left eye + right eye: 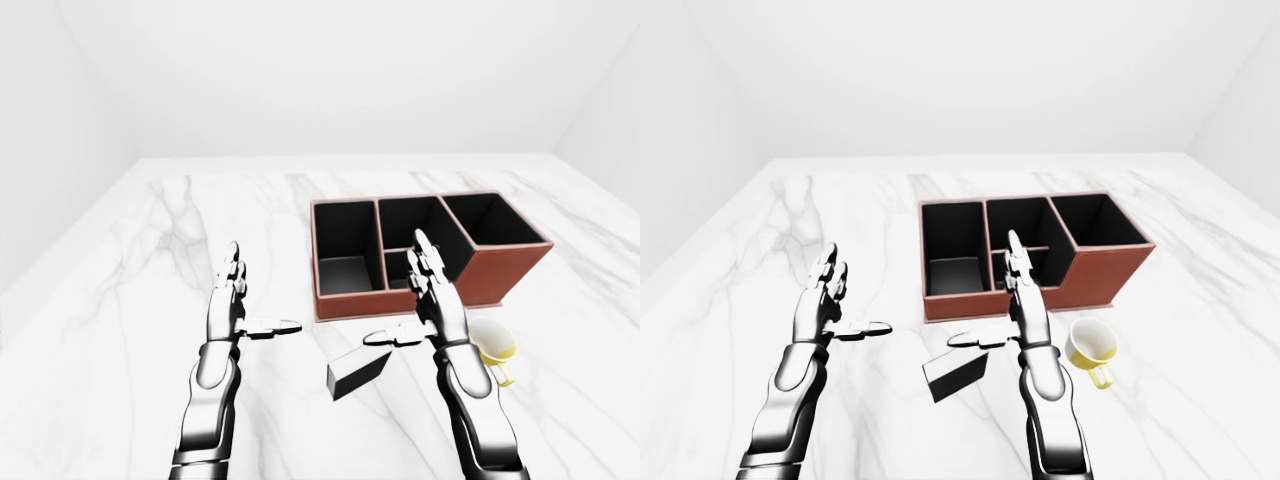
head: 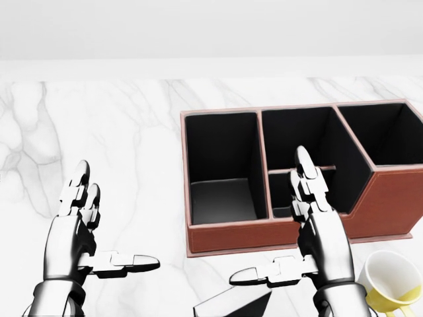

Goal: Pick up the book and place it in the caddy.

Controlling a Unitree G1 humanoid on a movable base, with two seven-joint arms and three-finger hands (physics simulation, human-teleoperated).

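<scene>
A black book (image 1: 955, 373) with white page edges lies on the marble table (image 1: 140, 260), just below the caddy. The caddy (image 1: 970, 305) is a brown leather box with several black compartments, all showing nothing inside. My right hand (image 2: 268, 218) hovers open just right of the book, its fingers pointing up toward the caddy's near wall. Well to the left of the book, my left hand (image 2: 119, 218) is open too and holds nothing. In the head view only the book's top edge (image 2: 231, 305) shows at the bottom.
A yellow mug (image 1: 1092, 345) with a white inside stands right of my right hand, below the caddy's right end. White walls rise beyond the table's far edge.
</scene>
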